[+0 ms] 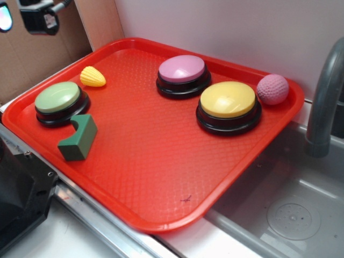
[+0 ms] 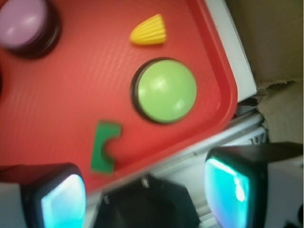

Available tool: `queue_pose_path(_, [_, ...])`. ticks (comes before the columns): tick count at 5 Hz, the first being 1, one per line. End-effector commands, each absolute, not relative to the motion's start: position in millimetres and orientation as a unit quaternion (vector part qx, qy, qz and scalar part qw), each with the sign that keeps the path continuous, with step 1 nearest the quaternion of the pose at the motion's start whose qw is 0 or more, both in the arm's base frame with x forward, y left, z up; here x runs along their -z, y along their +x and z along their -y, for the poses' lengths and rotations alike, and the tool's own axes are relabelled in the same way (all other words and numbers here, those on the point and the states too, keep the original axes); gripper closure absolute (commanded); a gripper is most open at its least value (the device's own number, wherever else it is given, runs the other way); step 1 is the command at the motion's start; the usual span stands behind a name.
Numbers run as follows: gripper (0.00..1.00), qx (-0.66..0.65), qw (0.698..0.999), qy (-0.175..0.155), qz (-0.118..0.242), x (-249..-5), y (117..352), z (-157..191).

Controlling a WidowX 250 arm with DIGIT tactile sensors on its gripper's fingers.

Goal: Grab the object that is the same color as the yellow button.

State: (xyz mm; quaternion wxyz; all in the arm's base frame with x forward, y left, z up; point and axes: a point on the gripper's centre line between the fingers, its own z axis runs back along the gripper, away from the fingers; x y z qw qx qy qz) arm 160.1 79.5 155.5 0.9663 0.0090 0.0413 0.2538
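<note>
Hanging above the near-left corner of the red tray (image 1: 134, 209), outside its rim: the gripper (image 2: 142, 190), fingers (image 2: 57, 199) spread wide apart, holding nothing and touching nothing. Showing in the wrist view as two dark pads with glowing cyan faces, with the tray edge and a dark block between them. Appearing in the exterior view only as a dark part at the top left corner.

Lying on the tray just behind the green button (image 1: 58, 99), near but apart from it: the yellow corn toy (image 1: 93, 77), on its side, ribbed, with nothing else touching it. Standing just in front of the green button, almost touching its black base: a dark green block with a curved notch (image 1: 78, 138).

Sitting well to the right of the green button, across the tray: the yellow button (image 1: 228, 102). Resting just behind and left of that one: the pink button (image 1: 182, 71). Lying just right of the yellow button, close to the tray rim: a pink textured ball (image 1: 272, 89).
</note>
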Motion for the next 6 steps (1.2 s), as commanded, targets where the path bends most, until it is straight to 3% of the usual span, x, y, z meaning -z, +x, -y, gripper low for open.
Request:
queue_pose_path(1, [0.0, -0.498, 0.861, 0.046, 0.087, -133.1, 174.5, -168.0])
queue_pose_path(2, [0.0, -0.592, 0.793, 0.061, 0.129, -112.8, 184.9, -164.1])
queue_pose_path(3, [0.0, -0.573, 0.806, 0.023, 0.148, -90.9, 187.4, -158.7])
queue_pose_path(4, [0.0, -0.58, 0.806, -0.017, 0.117, -83.1, 180.5, -154.4])
queue_pose_path(6, [0.0, -0.58, 0.806, -0.017, 0.117, -83.1, 180.5, -154.4])
